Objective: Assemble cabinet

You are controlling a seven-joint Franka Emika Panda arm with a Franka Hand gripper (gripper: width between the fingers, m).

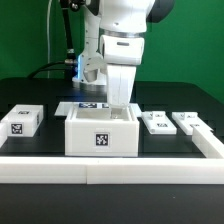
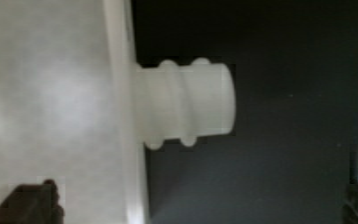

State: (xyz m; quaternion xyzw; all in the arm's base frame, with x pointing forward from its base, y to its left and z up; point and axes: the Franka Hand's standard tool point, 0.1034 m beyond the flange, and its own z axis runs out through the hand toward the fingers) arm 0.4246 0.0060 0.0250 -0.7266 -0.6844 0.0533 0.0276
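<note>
The cabinet [image 1: 101, 131] is a large white open box with a square tag on its front, in the middle of the exterior view. My gripper [image 1: 118, 102] hangs straight down over the box's back part, fingertips hidden behind its walls. In the wrist view a flat white panel of the cabinet [image 2: 51, 100] fills one side, with a ribbed white peg [image 2: 186, 105] sticking out from its edge over the black table. My gripper [image 2: 197, 205] is open. One dark fingertip [image 2: 30, 204] shows over the panel, and the other sits at the opposite edge of the frame. Nothing is held.
A small white cube [image 1: 22, 120] with tags lies at the exterior view's left. Two flat white parts [image 1: 156, 122] [image 1: 188, 121] lie at the right. The marker board [image 1: 88, 105] lies behind the cabinet. A white rail [image 1: 110, 164] borders the front and right.
</note>
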